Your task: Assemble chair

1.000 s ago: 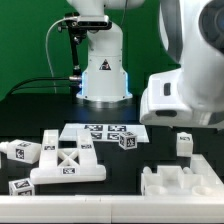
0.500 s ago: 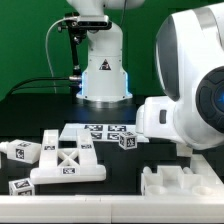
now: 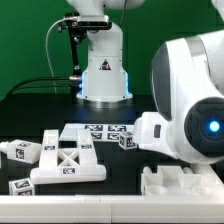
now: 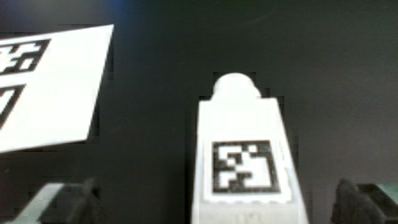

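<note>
The chair is in loose white pieces on the black table (image 3: 120, 165), all close to the marker board (image 3: 100, 130). In the wrist view one leg (image 4: 240, 150) lies flat with a square tag on its upper face and its rounded tip pointing away from the camera. It lies near the board's edge, with a strip of bare table between them. The gripper (image 4: 217, 192) is spread wide over this leg. One dark finger (image 4: 64, 198) shows on each side of it, and there is a clear gap between each finger and the leg, so nothing is held.

In the exterior view the arm (image 3: 190, 110) hides both the gripper and that leg. The cross-braced panel (image 3: 68, 166) lies flat in front of the board's end on the exterior view's left, nearer the camera. The panel's two uprights reach toward that end. A tagged block (image 3: 20, 150) sits further out to the exterior view's left of the board. A short piece (image 3: 20, 186) lies out on that side too, nearest the camera and beside the panel. A tagged cube (image 3: 127, 140) stands at the board's near corner on the exterior view's right. The large blocky piece (image 3: 178, 183) sits in front of the board toward the exterior view's right, under the arm. The arm's base (image 3: 101, 70) stands behind the board against a green backdrop.
</note>
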Controlling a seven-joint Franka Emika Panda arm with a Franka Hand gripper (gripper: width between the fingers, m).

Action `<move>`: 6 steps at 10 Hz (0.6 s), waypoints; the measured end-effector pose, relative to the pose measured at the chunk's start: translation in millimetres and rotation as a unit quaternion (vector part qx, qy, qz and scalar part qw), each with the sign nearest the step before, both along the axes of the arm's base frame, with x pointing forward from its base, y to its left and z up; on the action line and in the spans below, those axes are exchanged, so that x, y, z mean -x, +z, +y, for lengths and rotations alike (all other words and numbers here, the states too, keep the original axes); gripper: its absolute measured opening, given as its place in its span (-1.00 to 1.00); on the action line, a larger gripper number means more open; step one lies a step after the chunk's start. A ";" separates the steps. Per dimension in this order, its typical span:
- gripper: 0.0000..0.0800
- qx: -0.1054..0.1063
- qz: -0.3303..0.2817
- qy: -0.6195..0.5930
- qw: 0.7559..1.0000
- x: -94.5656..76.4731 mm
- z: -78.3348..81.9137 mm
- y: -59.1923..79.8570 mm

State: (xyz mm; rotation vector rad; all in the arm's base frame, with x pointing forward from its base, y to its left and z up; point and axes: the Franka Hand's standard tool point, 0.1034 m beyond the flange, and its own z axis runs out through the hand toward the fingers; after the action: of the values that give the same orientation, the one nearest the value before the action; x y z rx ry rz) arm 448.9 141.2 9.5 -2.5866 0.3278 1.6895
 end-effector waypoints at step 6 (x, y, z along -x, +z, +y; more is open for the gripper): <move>-0.29 0.003 -0.011 -0.003 1.000 -4.7 -0.7 0.9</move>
State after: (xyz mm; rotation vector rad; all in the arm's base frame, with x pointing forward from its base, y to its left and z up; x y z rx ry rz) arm 453.6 140.4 10.4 -2.6029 0.3403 1.6603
